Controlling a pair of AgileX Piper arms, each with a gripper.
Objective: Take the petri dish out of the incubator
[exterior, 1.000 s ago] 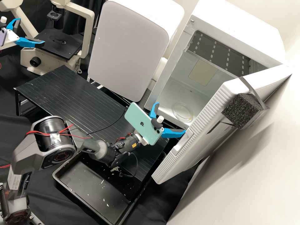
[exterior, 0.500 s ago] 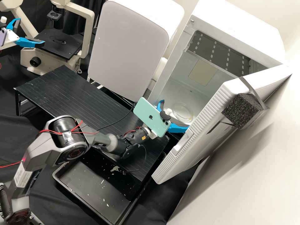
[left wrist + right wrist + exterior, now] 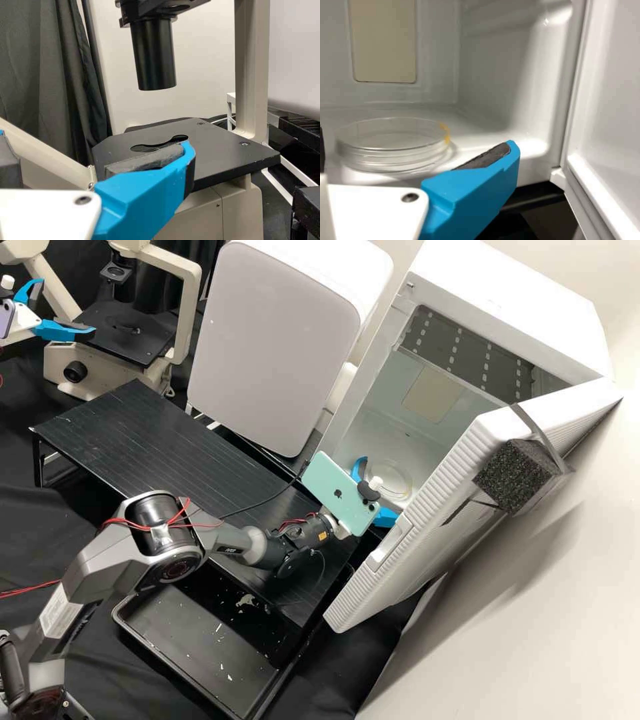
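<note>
Black ribbed desk (image 3: 153, 440): shallow black tray (image 3: 173, 627) alongside
Room: black cloth (image 3: 40, 520), pale wall (image 3: 520, 613)
White ribbed door (image 3: 427, 507): open, near right end effector (image 3: 373, 497), fingers spread
Clear round petri dish (image 3: 392, 145): on white incubator (image 3: 507, 307) floor
Left end effector (image 3: 67, 307): spread, near cream microscope (image 3: 188, 307)

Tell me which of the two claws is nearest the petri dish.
The right claw, spread open at the mouth of the incubator, the petri dish just beyond it; the left claw is off by the microscope.

The right hand (image 3: 381, 488) gapes at the end of a bent arm (image 3: 103, 567) — the left hand (image 3: 68, 305) gapes too.
</note>
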